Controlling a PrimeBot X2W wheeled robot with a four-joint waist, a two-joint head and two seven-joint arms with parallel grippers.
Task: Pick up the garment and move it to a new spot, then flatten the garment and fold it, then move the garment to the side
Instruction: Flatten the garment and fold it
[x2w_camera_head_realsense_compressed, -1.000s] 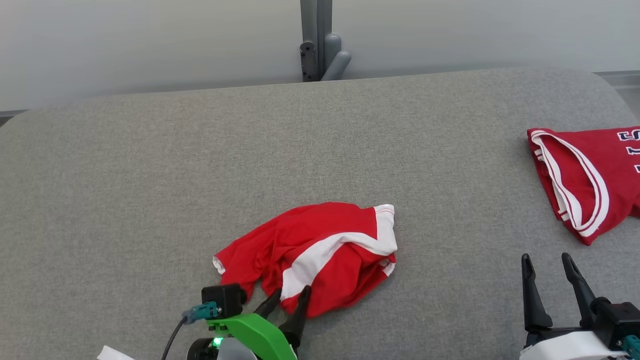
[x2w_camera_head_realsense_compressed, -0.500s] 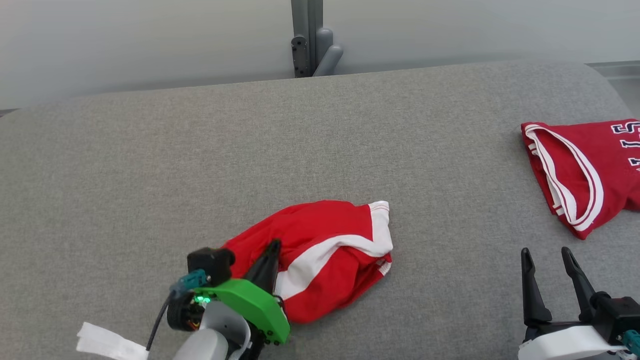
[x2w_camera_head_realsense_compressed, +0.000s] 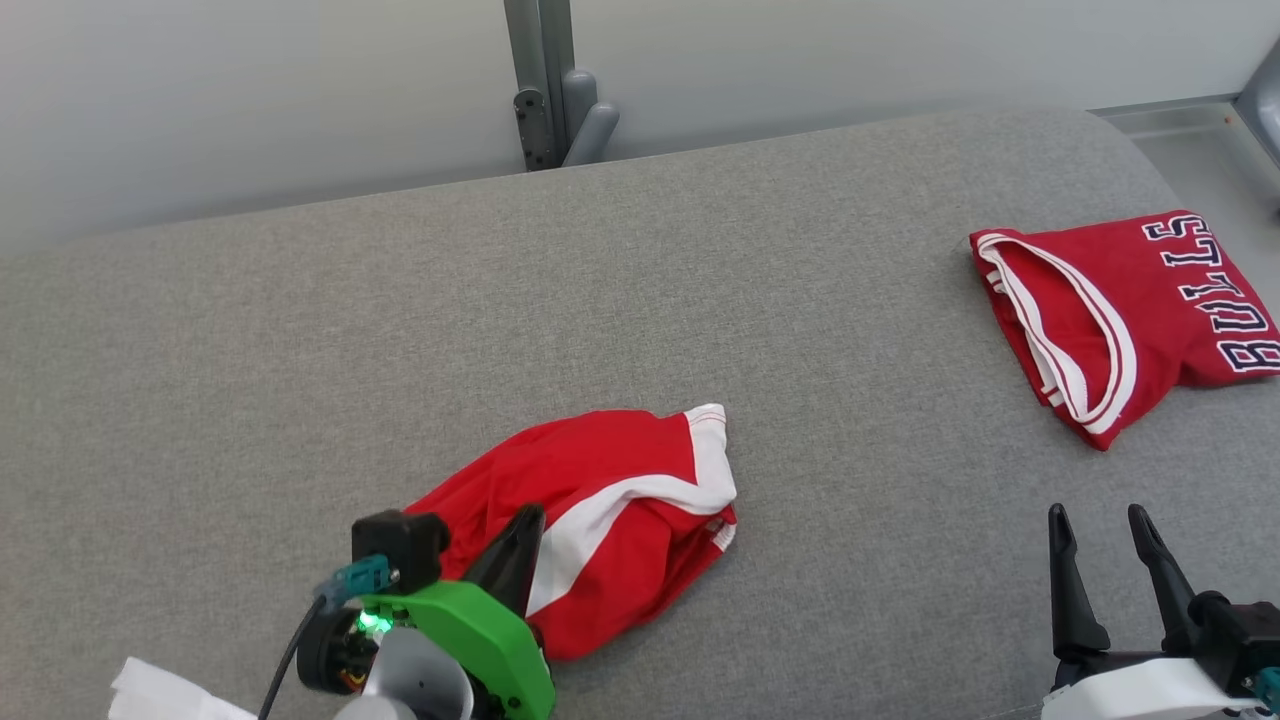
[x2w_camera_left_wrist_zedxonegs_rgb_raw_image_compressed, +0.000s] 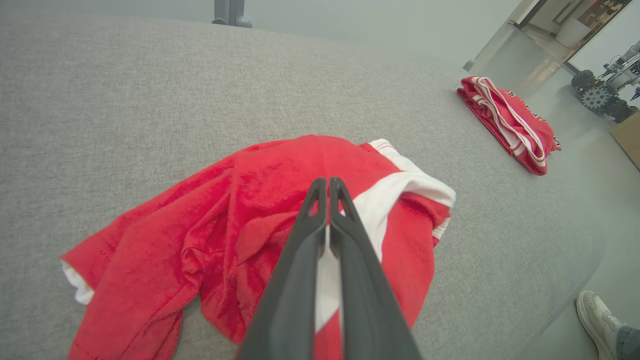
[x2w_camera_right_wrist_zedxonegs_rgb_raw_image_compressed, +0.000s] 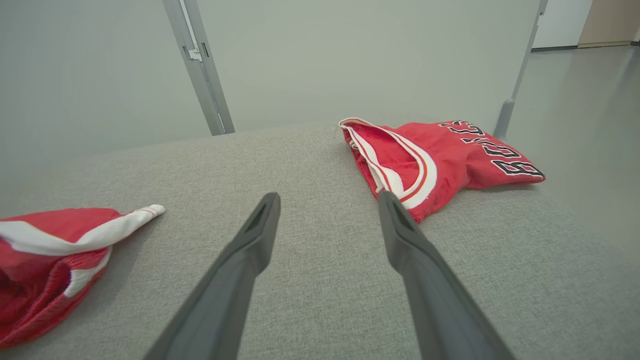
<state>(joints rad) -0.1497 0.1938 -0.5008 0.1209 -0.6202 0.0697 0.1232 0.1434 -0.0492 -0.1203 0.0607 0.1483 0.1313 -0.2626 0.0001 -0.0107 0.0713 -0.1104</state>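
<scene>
Left tool (x2w_camera_left_wrist_zedxonegs_rgb_raw_image_compressed: 327, 182) has its two fingers pressed tight together, with the tips held above the red and white garment (x2w_camera_left_wrist_zedxonegs_rgb_raw_image_compressed: 200, 220), crumpled on the gray worktop (x2w_camera_head_realsense_compressed: 400, 300) right under it. I cannot tell if cloth is caught. Right tool (x2w_camera_head_realsense_compressed: 1097, 515) is spread wide and holds nothing, with a folded red shirt (x2w_camera_head_realsense_compressed: 1150, 290) just past its tips.

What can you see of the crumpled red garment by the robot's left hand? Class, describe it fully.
The crumpled red garment looks like soft knit cloth, with a broad white band and white edge trim. It lies bunched and creased on the grey padded surface, well apart from the folded jersey. The left hand is shut above the crumpled garment.
</scene>
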